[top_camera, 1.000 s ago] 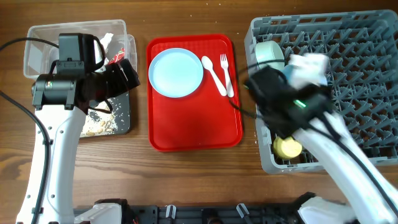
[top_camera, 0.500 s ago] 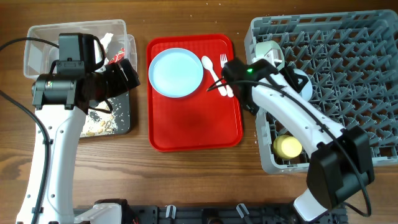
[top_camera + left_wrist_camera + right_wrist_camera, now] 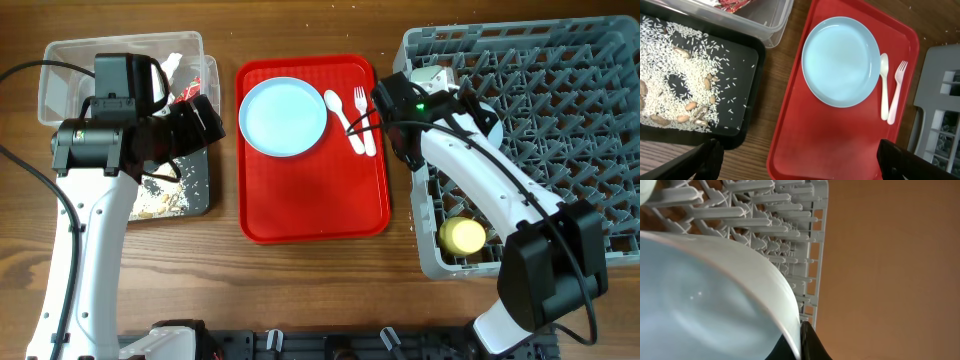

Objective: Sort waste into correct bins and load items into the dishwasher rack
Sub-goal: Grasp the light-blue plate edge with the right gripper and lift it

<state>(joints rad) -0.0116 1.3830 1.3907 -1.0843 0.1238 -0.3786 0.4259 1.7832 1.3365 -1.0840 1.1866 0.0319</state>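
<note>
At the left wall of the dishwasher rack [image 3: 590,70]: the right gripper [image 3: 392,98]. In its wrist view we see two dark fingertips [image 3: 807,341], one on each side of the rim of a pale blue bowl [image 3: 705,305]. The fingers are closed, so we judge that the rim is pinched, not only touched.

Step in hand, as we judge it: settling that bowl among the left-hand pegs.
- Let the bowl lean on the pegs before the rim is let go.
- Draw the gripper back along the fingers' own line, so it does not drag the rim.

Also in the rack: a second bowl [image 3: 484,122] and the yellow cup [image 3: 463,237], well apart.

Just across the rack wall, on the red tray [image 3: 310,205]:
- the fork [image 3: 366,125] and spoon [image 3: 345,122], side by side;
- the plate [image 3: 284,117], just beside the spoon.

Edges:
- The rack wall stands between the right gripper and the cutlery, so we advise rising over it.
- The fork lies near the red tray's raised right lip, and the plate hems in the spoon.

Open room: the near half of the red tray is bare, and a narrow strip of table [image 3: 402,215] separates it from the rack.

Far left: the left gripper [image 3: 800,152] hangs over the bins with fingers spread wide, holding nothing.
- The black tray [image 3: 747,55] holds the food scraps [image 3: 685,90].
- The clear tub [image 3: 60,75] holds the wrapper [image 3: 735,4] and a napkin [image 3: 172,65].
</note>
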